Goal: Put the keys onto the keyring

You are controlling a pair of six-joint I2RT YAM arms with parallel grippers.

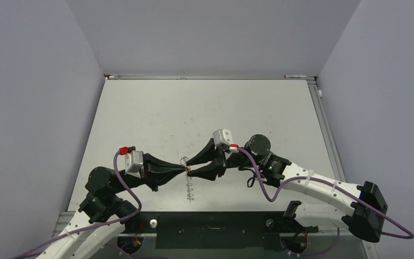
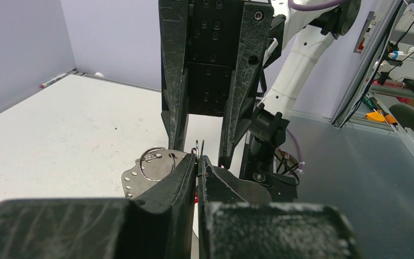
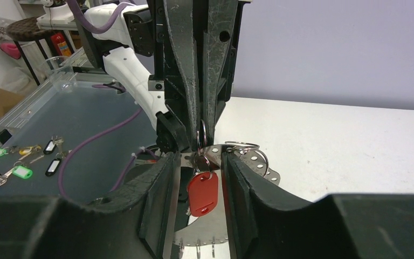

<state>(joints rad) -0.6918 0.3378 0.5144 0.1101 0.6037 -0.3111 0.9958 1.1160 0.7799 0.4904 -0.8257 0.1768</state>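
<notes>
The keyring [image 3: 250, 162] is a silvery metal plate with holes round its rim and thin split rings through them; in the top view it [image 1: 190, 190] hangs between the fingertips of both grippers. My left gripper [image 2: 199, 161] is shut on one thin upright ring of it. A key with a red plastic tag [image 3: 202, 193] hangs from that ring. My right gripper [image 3: 200, 157] is open, one finger on each side of the red tag, not touching it. The two grippers meet tip to tip at mid-table [image 1: 187, 170].
Several spare keys with coloured tags [image 3: 19, 172] lie on the dark surface off the table's near side. The black base strip [image 1: 210, 229] runs along the near edge. Grey walls close in the table on three sides.
</notes>
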